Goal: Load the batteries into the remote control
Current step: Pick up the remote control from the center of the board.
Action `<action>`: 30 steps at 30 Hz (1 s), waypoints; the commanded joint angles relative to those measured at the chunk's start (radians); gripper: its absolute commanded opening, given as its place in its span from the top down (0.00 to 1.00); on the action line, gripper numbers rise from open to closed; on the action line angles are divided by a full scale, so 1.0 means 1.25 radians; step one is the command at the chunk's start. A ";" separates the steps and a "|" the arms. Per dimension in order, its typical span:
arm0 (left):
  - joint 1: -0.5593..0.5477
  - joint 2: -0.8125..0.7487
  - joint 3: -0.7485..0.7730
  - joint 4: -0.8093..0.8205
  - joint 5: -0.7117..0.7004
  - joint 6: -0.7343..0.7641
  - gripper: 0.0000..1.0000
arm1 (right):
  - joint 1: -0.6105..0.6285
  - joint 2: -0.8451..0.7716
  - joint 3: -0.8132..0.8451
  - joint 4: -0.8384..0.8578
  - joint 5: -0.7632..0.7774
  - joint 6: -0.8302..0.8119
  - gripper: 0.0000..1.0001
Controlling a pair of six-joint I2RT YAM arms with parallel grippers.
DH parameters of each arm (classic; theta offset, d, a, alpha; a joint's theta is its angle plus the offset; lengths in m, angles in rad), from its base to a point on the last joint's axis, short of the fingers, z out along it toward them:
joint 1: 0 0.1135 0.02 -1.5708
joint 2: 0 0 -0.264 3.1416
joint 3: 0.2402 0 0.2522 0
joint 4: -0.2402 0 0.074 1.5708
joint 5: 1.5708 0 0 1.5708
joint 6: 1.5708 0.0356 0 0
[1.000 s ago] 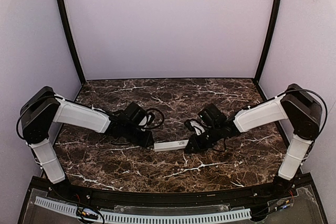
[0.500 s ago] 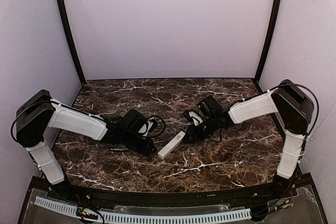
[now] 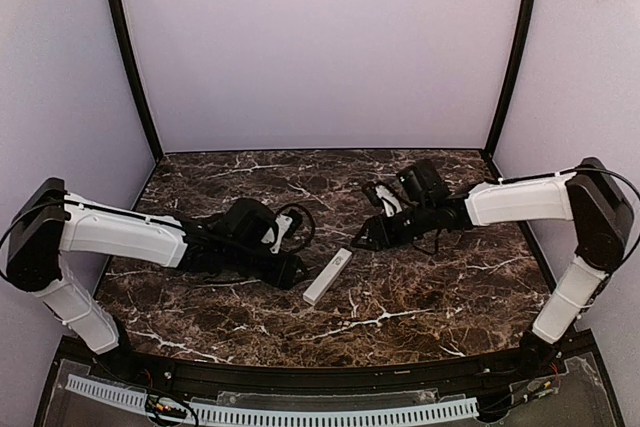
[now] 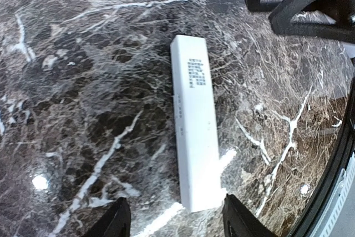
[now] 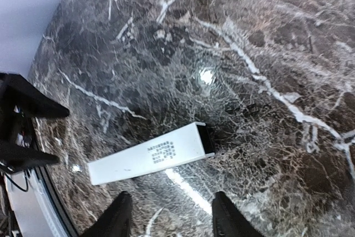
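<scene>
At the near end of the remote control (image 3: 327, 276), our left gripper (image 3: 297, 274) gapes empty. The remote lies flat on the table (image 3: 450, 297). Just beyond its far end, our right gripper (image 3: 362, 241) hangs open, empty. We see no batteries; next, we judge, find them.

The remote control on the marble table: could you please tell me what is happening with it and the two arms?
The remote control lies flat on the table, label side up, between the two arms. Neither arm holds it. The left gripper is open at one end of it, and the right gripper is open and clear of the other end, which looks dark. No batteries show in any view.
</scene>
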 commanded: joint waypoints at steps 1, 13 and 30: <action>-0.051 0.058 0.072 -0.055 -0.024 0.035 0.41 | -0.014 -0.132 -0.033 0.016 0.048 -0.015 0.42; -0.103 0.200 0.223 -0.196 -0.112 0.074 0.42 | -0.061 -0.356 -0.140 0.046 0.081 0.013 0.02; -0.114 0.307 0.342 -0.305 -0.167 0.072 0.66 | -0.108 -0.524 -0.261 0.123 0.081 0.068 0.01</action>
